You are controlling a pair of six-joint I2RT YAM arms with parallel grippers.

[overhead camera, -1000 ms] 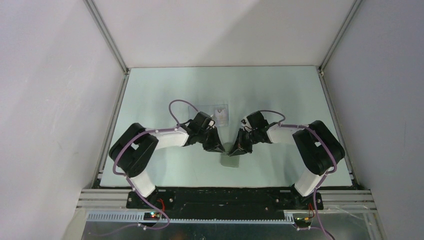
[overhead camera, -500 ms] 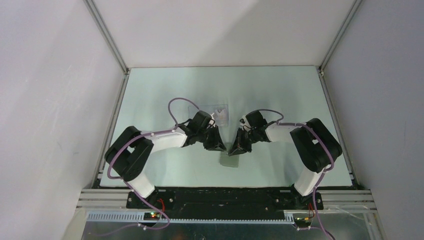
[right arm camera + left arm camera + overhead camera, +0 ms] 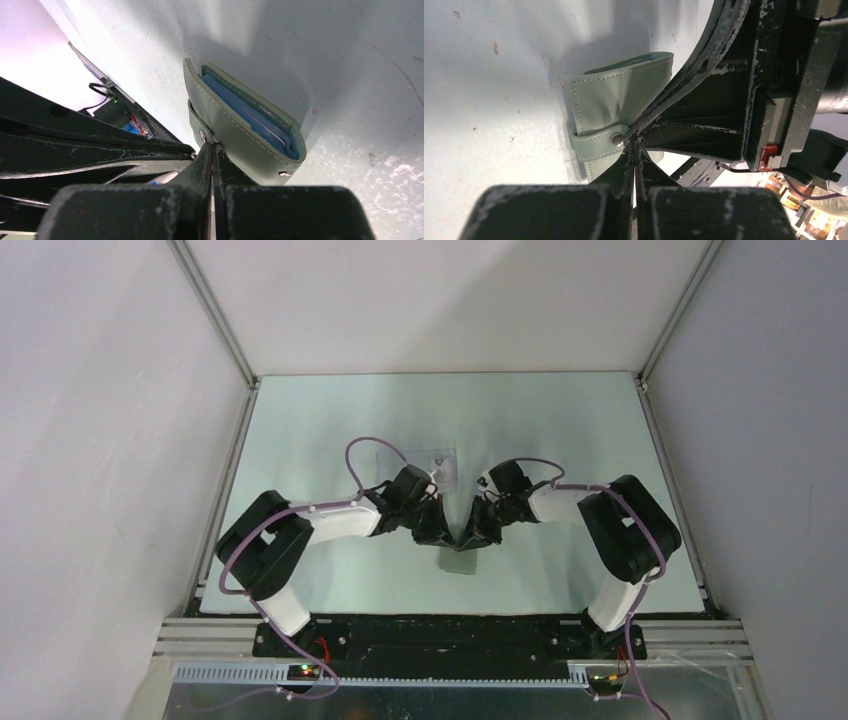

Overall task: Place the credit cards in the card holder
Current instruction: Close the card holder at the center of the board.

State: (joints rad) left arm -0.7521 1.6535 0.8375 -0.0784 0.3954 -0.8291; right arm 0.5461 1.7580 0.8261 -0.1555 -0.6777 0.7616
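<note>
- card holder (image 3: 461, 560) sits on the table (image 3: 330, 440) near the front edge, between both arms' tips.
- right gripper (image 3: 212, 150) closed, tip on it, probably pinning it.
- left gripper (image 3: 634, 150) closed too, at the snap strap (image 3: 596, 142), likely fastening it.
- credit cards (image 3: 272, 132) seem tucked inside.

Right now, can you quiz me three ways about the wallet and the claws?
1. Where is the small grey-green stitched folding wallet?
A) on the pale table, right by both claw tips
B) in a far corner
C) up in the air
2. What colour is its lining?
A) red
B) light blue
C) yellow
3. How are the left claw and right claw?
A) both wide open
B) both shut
C) one open, one shut
Answers: 1 A, the top view shows it lying there; 2 B, the right wrist view shows blue inside; 3 B, each claw's fingers press together.
</note>
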